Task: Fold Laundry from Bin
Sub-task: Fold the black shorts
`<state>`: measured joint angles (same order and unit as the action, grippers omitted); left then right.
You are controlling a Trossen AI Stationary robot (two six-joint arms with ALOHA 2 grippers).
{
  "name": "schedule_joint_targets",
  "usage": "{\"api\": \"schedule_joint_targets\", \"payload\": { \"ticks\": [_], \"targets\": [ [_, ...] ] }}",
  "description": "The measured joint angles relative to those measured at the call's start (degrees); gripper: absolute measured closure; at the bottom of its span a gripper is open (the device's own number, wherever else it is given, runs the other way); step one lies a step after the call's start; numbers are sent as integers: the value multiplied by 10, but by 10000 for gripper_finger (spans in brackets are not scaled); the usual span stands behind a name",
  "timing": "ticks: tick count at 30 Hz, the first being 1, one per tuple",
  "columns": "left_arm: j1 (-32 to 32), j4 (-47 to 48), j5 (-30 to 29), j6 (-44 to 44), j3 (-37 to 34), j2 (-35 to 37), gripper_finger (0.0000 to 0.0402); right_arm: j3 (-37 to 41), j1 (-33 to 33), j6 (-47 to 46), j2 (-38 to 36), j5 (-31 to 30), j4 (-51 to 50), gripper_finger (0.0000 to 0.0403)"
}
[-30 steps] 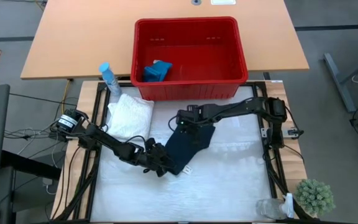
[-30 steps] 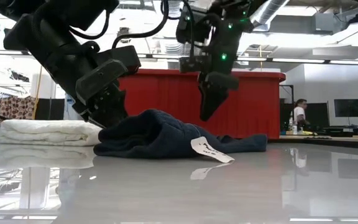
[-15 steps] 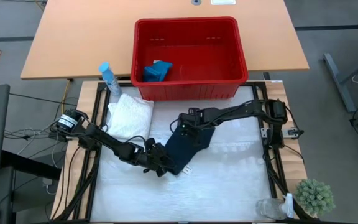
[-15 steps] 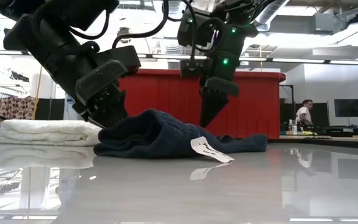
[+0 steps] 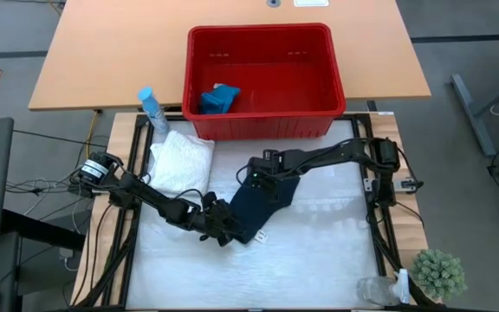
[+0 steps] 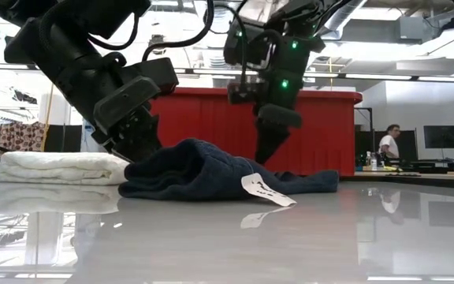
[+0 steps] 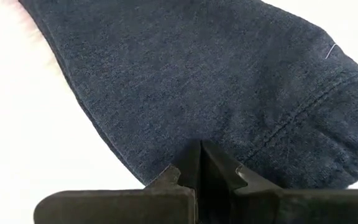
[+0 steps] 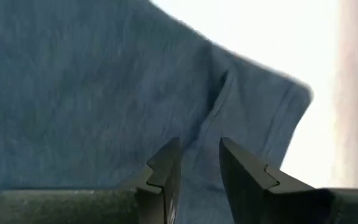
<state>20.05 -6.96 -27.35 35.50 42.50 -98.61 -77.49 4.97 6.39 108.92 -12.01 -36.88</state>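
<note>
Left hand (image 5: 223, 230) clenched on the near-left corner of the dark navy garment (image 5: 265, 201), pinning it low against the white surface (image 5: 319, 251). Right hand (image 5: 256, 176) poised directly over the garment's far edge, fingers (image 8: 166, 171) parted narrowly with cloth just beneath, nothing visibly gripped yet. Garment stretched along a diagonal from near-left to far-right, one hand at each end, right hand nearer the free far edge. Folded white cloth (image 5: 182, 160) resting to the left. Red bin (image 5: 262, 80) beyond, far side, teal item (image 5: 218, 99) inside.
</note>
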Motion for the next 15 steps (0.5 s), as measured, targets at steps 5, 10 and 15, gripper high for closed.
{"api": "schedule_joint_targets", "payload": {
  "ticks": [5, 10, 15],
  "targets": [
    [0, 3, 0, -5, 0, 0, 402, 1, 0, -4, 23, -1, -21, 270],
    [0, 7, 1, -9, 0, 0, 401, 0, 0, -5, 36, -11, -29, 274],
    [0, 12, 0, -10, 0, 0, 401, 0, 0, -8, 38, -24, -52, 314]
  ]
}}
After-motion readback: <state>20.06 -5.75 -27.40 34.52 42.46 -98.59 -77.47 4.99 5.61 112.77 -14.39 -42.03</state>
